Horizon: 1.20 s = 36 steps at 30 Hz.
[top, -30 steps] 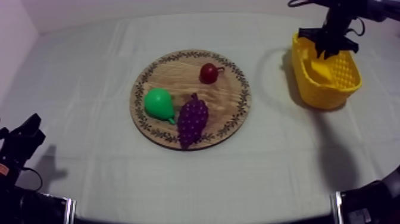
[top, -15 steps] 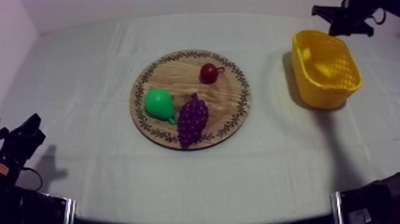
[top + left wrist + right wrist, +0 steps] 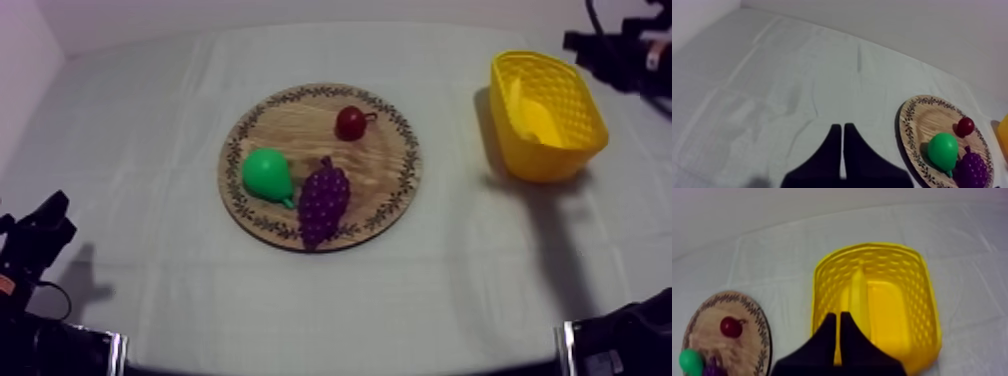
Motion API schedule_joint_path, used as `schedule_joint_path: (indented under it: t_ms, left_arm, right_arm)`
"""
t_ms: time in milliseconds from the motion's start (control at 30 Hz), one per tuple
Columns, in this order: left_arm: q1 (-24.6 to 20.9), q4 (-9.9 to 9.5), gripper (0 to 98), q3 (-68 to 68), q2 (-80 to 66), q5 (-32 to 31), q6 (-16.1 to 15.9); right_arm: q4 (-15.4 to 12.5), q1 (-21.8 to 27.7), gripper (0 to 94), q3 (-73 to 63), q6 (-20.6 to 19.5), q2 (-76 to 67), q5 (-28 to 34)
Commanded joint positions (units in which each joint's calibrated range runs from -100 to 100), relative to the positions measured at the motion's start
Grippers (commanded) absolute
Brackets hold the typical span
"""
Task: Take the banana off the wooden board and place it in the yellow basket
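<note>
The yellow banana (image 3: 533, 116) lies inside the yellow basket (image 3: 555, 158) at the table's right. My right gripper (image 3: 574, 42) hangs above and behind the basket's far right corner. In the right wrist view its fingers (image 3: 838, 322) lie together as a narrow wedge, shut on nothing, over the basket (image 3: 924, 298) with the banana (image 3: 858, 294) in it. My left gripper (image 3: 42, 232) rests low at the left, far from the round wooden board (image 3: 300, 125). Its fingers (image 3: 839, 129) also lie together, shut.
On the board sit a green pear (image 3: 267, 174), a bunch of purple grapes (image 3: 323, 200) and a small red fruit (image 3: 351, 122). The left wrist view shows the board (image 3: 927, 120) with the pear (image 3: 942, 150) and the red fruit (image 3: 965, 126).
My right gripper has risen from the basket and drawn back to the right. The banana stays in the basket. The left arm has not moved.
</note>
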Motion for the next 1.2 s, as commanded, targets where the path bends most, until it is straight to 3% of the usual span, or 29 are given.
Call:
schedule_joint_path:
  t_ms: [0,200,467,900,1167]
  left_arm:
    - [0.0,-0.02,0.1,0.0,0.0,0.0,0.0]
    - [0.0,-0.02,0.1,0.0,0.0,0.0,0.0]
    - [0.0,-0.02,0.1,0.0,0.0,0.0,0.0]
    - [0.0,-0.02,0.1,0.0,0.0,0.0,0.0]
    - [0.0,-0.02,0.1,0.0,0.0,0.0,0.0]
  right_arm:
    - [-1.1,-0.5,0.6,15.4,1.3,-12.5,-3.0]
    - [-9.4,-1.4,0.6,27.4,9.4,-25.9,-3.3]
    - [-14.7,-0.5,0.6,34.4,15.1,-40.7,3.9]
    - [-15.3,4.1,0.6,40.0,15.2,-55.0,14.4]
    - [-17.1,5.6,0.6,40.3,16.0,-59.0,16.6]
